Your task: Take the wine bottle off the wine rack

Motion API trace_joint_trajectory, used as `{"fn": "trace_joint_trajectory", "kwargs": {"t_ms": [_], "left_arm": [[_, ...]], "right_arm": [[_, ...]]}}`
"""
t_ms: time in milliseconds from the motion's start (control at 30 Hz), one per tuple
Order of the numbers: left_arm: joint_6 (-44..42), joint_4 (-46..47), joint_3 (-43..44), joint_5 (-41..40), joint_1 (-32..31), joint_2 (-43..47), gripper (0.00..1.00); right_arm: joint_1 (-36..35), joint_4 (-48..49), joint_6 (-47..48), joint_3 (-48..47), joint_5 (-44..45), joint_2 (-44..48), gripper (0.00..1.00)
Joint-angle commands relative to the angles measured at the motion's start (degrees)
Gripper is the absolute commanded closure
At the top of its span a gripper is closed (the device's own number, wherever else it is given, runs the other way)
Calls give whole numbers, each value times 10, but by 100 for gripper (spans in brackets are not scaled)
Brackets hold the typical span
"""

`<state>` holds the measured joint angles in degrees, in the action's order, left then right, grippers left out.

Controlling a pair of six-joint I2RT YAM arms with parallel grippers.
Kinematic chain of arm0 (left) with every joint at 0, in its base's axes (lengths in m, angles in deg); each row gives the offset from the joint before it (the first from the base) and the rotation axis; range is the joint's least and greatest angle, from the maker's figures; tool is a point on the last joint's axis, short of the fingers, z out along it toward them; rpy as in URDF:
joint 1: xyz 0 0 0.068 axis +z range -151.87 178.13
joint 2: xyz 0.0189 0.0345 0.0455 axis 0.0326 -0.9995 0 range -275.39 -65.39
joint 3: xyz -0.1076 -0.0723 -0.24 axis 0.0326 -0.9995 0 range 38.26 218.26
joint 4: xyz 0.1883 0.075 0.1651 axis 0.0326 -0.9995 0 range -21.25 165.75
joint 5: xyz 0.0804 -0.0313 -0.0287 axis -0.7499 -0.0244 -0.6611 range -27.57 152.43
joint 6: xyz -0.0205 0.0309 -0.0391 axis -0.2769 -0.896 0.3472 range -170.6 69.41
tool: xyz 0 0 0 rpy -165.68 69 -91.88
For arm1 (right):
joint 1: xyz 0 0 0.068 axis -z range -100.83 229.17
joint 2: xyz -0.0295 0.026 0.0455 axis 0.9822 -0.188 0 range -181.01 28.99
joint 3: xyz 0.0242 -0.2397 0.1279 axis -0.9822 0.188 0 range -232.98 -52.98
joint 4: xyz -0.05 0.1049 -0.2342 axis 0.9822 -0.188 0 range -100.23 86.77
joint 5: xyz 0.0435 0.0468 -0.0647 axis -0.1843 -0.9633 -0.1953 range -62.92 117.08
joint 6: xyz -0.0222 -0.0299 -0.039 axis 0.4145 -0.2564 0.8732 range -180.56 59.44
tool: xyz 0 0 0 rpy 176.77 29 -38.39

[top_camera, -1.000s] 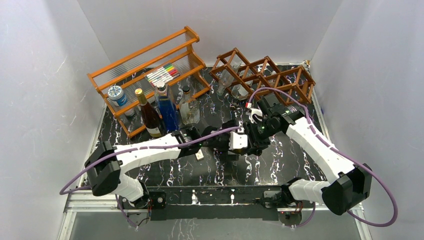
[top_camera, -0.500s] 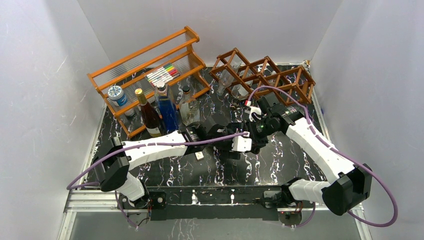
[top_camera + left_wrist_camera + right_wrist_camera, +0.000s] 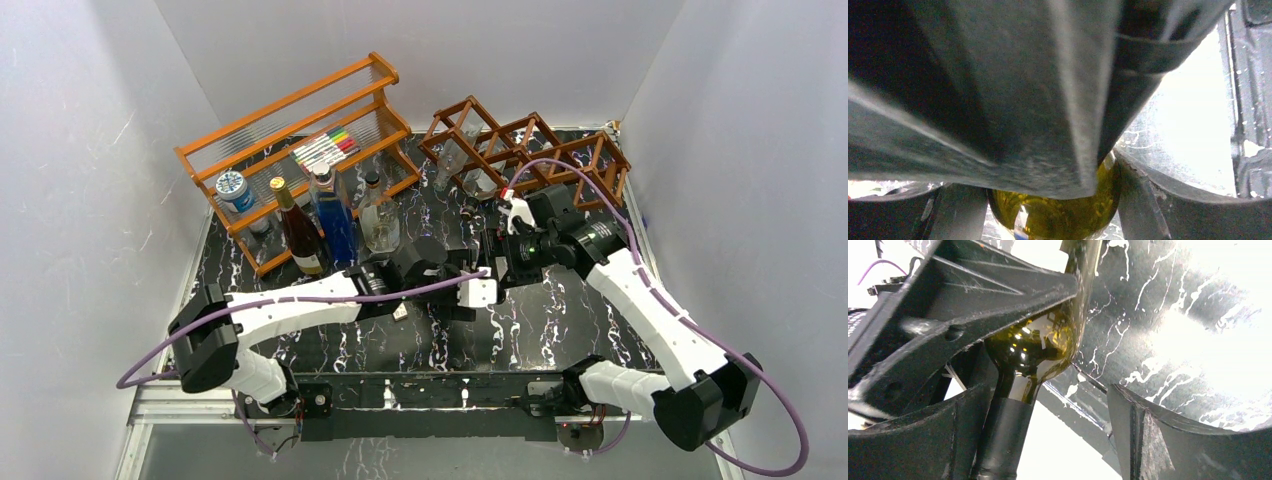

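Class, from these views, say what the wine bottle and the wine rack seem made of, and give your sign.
The wine bottle looks like glossy olive-green glass: it is see-through with bright highlights. The wine rack seems reddish-brown stained wood, straight slats with a dull finish; grain is too small to confirm.

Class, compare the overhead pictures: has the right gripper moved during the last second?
Yes, slightly. Seen from above, the right gripper has edged up the picture, closer to the wine rack, which has stayed put.
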<state>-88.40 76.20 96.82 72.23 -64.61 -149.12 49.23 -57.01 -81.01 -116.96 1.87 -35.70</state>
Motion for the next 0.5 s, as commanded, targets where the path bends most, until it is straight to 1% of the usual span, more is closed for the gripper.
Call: {"fn": "trace_joint_trajectory", "kwargs": {"t_ms": [0,100,300,367,433,467], "left_arm": [[27,37,-27,-44,-1,50,74],[51,49,-40,-51,-1,79,78],[104,82,-63,-81,-1,109,85],[119,88,-70,-91,-1,119,90],[133,90,-71,-106,-1,129,100],[139,90,-71,-124,-1,134,100]], "right_arm": [[-10,54,-22,-53,11,34,2],[-10,55,-31,-88,65,43,2],[-10,65,-41,-192,191,69,2],[-10,77,-42,-216,238,83,2],[-10,97,-38,-222,267,102,2],[-10,106,-36,-218,277,112,2]]}}
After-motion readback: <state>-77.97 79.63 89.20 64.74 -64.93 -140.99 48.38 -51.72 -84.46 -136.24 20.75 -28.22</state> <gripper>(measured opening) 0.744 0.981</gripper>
